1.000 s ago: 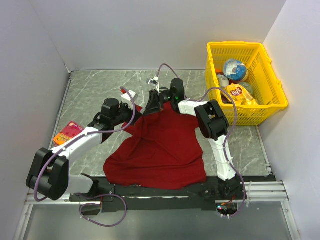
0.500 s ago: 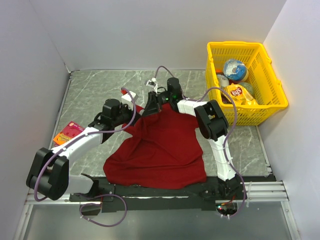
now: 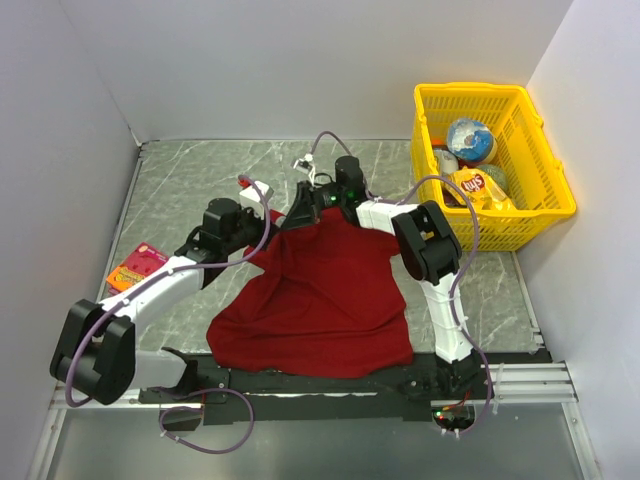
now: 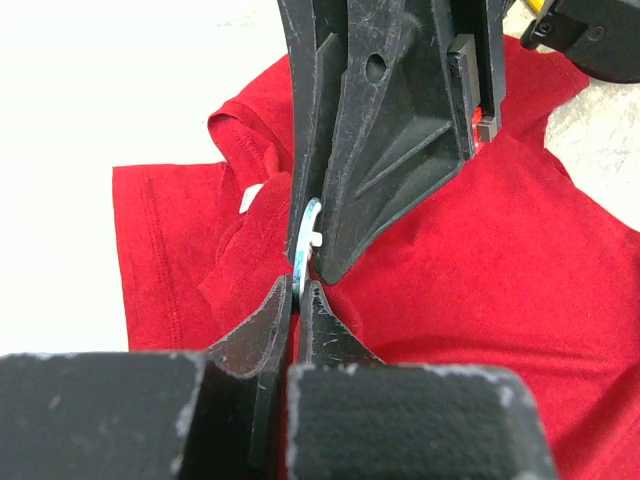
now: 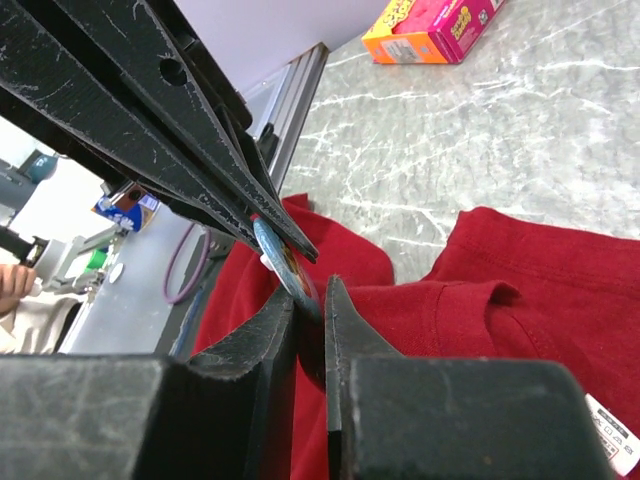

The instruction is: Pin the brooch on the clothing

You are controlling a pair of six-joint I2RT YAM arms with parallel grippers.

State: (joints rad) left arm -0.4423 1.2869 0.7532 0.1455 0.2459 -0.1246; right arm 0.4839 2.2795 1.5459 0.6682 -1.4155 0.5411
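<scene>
Marble table [image 5: 560, 140]: left hand [image 4: 298, 290], right hand [image 5: 310, 295] pinching brooch [image 4: 308, 235] above clothing [image 4: 480, 260]

Left fingers [image 4: 268, 325] pinched shut; right fingers [image 5: 262, 335] narrowly parted, gripping.

Small moves only, seen from above. The right gripper [image 3: 303, 197] and its wrist have crept left and a touch toward the arm bases. Most of that came in the first half second, with barely anything since. The left gripper [image 3: 258, 192] went the same way, but only by a hair. The raised top edge of the T-shirt [image 3: 320, 290] followed them, so its peak now sits a bit nearer the arm bases. The right elbow swung slightly toward the basket [image 3: 470, 90]. The left arm's shoulder block dropped a little toward the near rail.
</scene>
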